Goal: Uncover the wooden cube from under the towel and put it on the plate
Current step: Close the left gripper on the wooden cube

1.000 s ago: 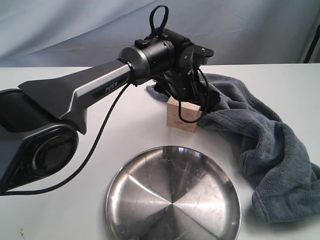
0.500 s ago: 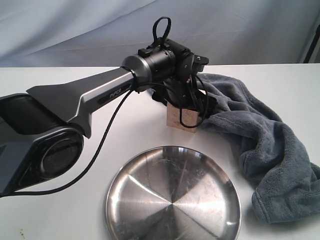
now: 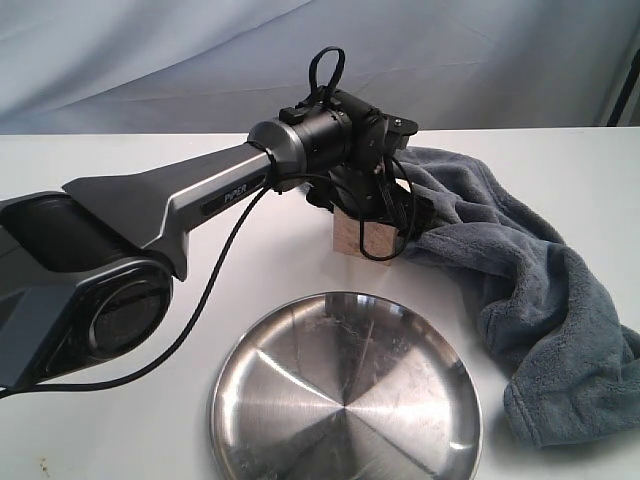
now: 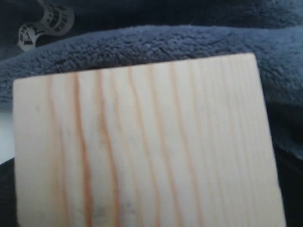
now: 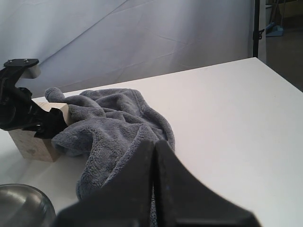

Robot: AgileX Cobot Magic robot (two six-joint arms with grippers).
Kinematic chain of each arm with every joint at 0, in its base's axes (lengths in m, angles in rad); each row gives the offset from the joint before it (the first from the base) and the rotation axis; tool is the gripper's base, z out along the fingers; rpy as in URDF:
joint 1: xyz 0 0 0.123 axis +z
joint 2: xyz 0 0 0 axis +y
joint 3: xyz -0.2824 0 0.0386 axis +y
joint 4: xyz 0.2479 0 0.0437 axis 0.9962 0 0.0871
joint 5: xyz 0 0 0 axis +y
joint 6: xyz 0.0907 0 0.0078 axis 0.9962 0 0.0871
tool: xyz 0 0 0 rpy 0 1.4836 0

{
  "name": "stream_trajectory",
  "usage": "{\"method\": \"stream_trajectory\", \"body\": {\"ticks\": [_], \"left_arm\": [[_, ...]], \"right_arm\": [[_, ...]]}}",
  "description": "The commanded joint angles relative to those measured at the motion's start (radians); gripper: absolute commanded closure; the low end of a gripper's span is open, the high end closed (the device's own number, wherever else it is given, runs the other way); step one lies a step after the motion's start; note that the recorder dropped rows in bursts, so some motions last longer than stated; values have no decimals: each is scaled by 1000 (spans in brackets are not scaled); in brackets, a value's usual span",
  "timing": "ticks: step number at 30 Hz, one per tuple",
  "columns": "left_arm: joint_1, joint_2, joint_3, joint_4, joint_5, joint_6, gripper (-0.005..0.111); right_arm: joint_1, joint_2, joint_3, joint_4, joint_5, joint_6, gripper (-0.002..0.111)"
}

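The pale wooden cube [image 3: 360, 240] stands uncovered on the white table, just behind the steel plate [image 3: 345, 395]. The blue-grey towel [image 3: 530, 290] lies bunched to its right, touching its far side. My left gripper [image 3: 372, 208] is down over the cube, fingers straddling it; it looks open. Its wrist view is filled by the cube's grained top [image 4: 142, 151] with towel [image 4: 165, 42] behind. My right gripper [image 5: 155, 142] is shut and empty, held high on the towel's [image 5: 113, 123] other side from the cube [image 5: 33, 144]. It is outside the exterior view.
A black cable [image 3: 215, 280] loops from the left arm down beside the plate's left rim. The plate's edge [image 5: 19, 203] shows in the right wrist view. A grey cloth backdrop [image 3: 150, 60] hangs behind the table.
The left arm has moved slightly lower, bringing its gripper further down over the cube. Towel and plate have not moved.
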Motion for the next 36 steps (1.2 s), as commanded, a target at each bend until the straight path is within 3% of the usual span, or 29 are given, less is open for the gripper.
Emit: {"method": "stream_trajectory", "body": {"ticks": [1, 15, 17, 20, 22, 33, 36], "left_arm": [[4, -2, 0, 8, -13, -10, 2], [4, -2, 0, 14, 16, -11, 4], [4, -2, 0, 14, 16, -11, 14], [4, -2, 0, 14, 20, -11, 52], [4, -2, 0, 14, 15, -11, 68], [4, -1, -55, 16, 43, -11, 107], [4, -1, -101, 39, 79, -11, 107]], "right_arm": [[0, -6, 3, 5, 12, 4, 105], [0, -6, 3, 5, 12, 4, 105], [0, -6, 3, 5, 12, 4, 105], [0, -6, 3, 5, 12, 4, 105], [0, -6, 3, 5, 12, 4, 105], [0, -6, 3, 5, 12, 4, 105], [0, -6, 3, 5, 12, 4, 105]]}}
